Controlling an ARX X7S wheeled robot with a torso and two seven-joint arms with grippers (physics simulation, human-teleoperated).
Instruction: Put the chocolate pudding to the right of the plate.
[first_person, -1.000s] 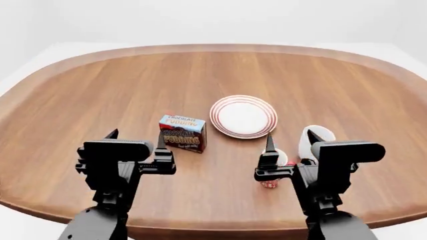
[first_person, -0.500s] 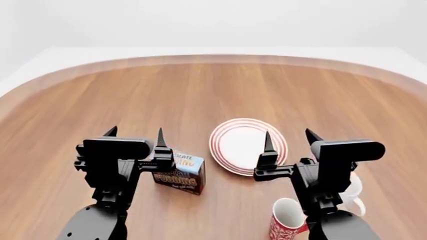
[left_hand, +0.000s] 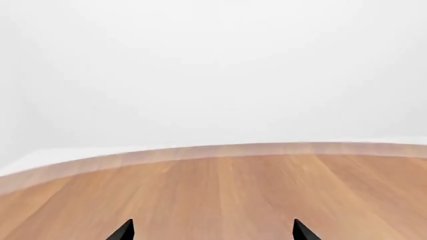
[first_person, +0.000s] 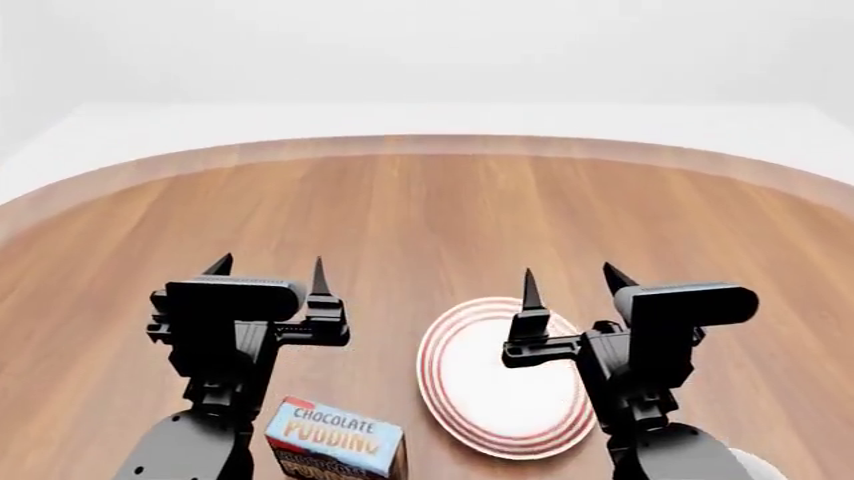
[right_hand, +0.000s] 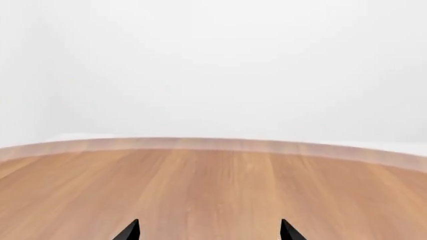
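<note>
The chocolate pudding box (first_person: 334, 440) lies at the bottom of the head view, light blue top with "CHOCOLATE PUDDING" lettering, just left of the plate (first_person: 461, 395), which is white with red-orange rings. My left gripper (first_person: 267, 268) is open and empty, held above the table beyond the box. My right gripper (first_person: 571, 278) is open and empty, over the plate's far right side. In the left wrist view only the left gripper's (left_hand: 212, 231) two fingertips and bare table show. The right wrist view shows the same of the right gripper (right_hand: 208, 231).
The wooden table (first_person: 427, 210) is oval, its far edge curving across all views. A sliver of white mug (first_person: 763, 466) shows at the bottom right corner. The red patterned mug is out of view.
The head view has tilted up or moved forward: box, plate and mugs slid down the frame, and the red mug left the view. Both grippers stay open and hold about the same places.
</note>
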